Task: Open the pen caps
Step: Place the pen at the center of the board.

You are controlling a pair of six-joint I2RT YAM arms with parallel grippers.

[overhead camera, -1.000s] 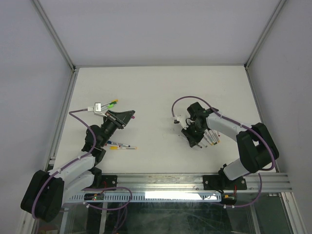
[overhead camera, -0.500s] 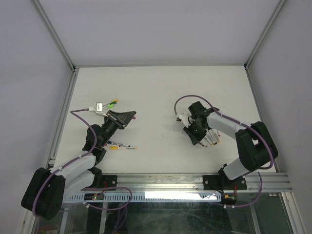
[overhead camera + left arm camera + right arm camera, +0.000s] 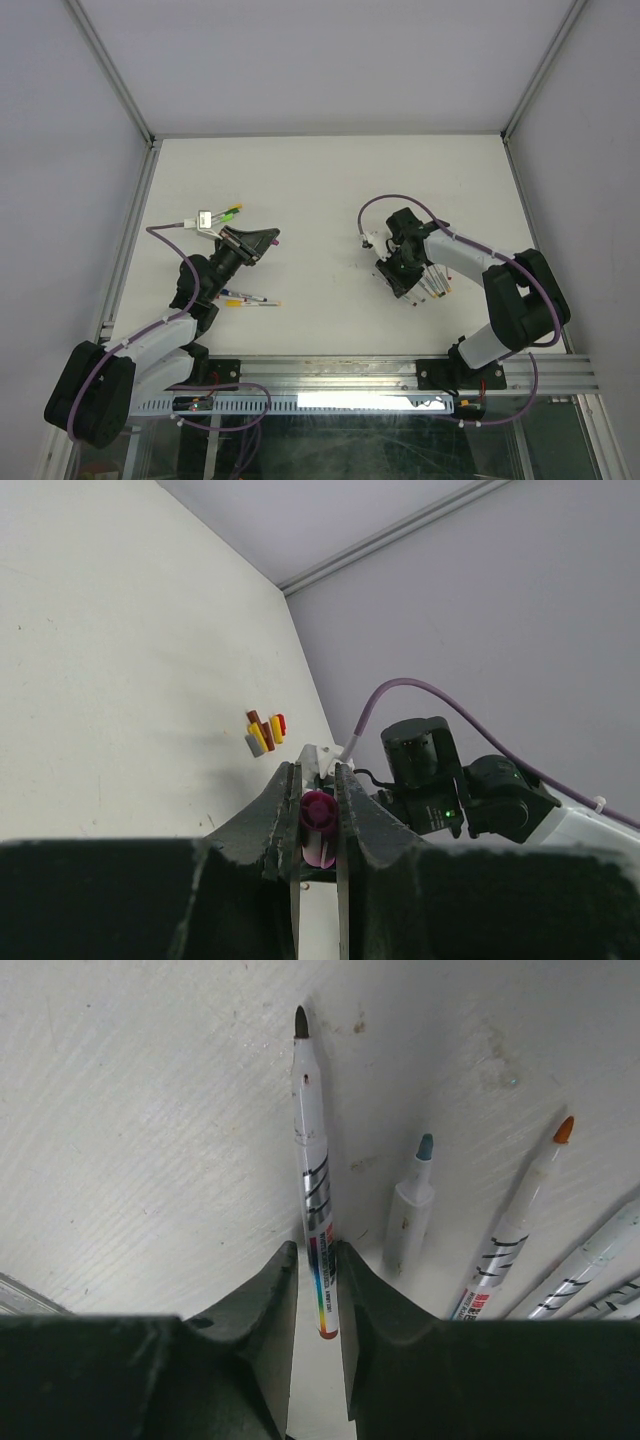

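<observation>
left pincer [image 3: 317, 775] clamps magenta cap [image 3: 318, 825]; right pincer [image 3: 315, 1252] has opened around uncapped pen's rear end.

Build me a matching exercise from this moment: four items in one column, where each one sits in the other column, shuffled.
Column one
1. magenta stubby plastic cap
2. dark-tipped white-barrelled pen
3. orange-tipped white-barrelled pen
4. cluster of small yellow, red and maroon plastic caps

Column two
A. lying free on the white table, uncapped
B. clamped in the left end effector
C. grouped loose, ahead of the left wrist camera
D. between the opened fingers of the right end effector

Pairs: 1-B, 2-D, 3-A, 4-C
</observation>
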